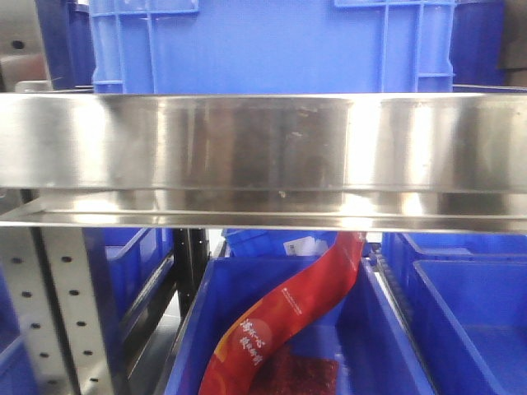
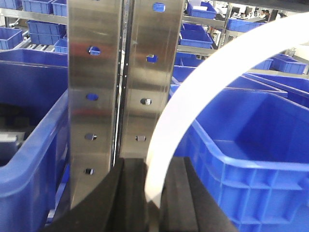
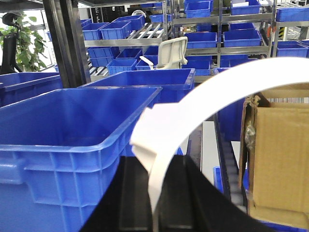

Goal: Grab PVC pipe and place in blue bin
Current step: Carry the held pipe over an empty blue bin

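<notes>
Possibly PVC pipe (image 3: pixel 217 87): white, arced up-rightward.

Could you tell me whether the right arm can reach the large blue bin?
Probably yes: the blue bin sits open just ahead-left of the right gripper, which holds the white pipe; nothing lies between.

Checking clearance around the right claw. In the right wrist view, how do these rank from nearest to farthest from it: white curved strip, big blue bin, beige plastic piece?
1. white curved strip, running down between the right claw pads, centre.
2. big blue bin, just left.
3. beige plastic piece, far back, centre.
</notes>
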You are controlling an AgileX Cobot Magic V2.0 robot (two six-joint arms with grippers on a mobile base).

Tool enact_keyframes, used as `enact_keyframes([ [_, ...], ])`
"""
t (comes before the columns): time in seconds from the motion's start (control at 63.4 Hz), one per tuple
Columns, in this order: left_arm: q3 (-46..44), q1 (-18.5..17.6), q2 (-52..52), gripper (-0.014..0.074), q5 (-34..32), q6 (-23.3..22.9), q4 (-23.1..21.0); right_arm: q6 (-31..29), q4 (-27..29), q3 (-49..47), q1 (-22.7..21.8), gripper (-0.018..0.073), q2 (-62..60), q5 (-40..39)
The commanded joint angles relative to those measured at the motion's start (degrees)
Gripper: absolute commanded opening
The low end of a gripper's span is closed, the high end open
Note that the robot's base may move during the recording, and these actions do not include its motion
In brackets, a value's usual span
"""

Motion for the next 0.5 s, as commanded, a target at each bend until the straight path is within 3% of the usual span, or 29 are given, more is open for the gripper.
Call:
enact_keyframes([
  [0.0,-0.1,-0.3,-0.2,-0.0111,-1.6,-0.2,-0.4,-0.4,-0.5,0.0,0.1,-0.0169,-0.2,-1.7],
  [0.489,-0.1,-0.3,-0.2,-0.0111,-1.6,-0.2,-0.4,-0.4,-0.5,0.0,0.1,-0.0169,-0.2,-1.7],
])
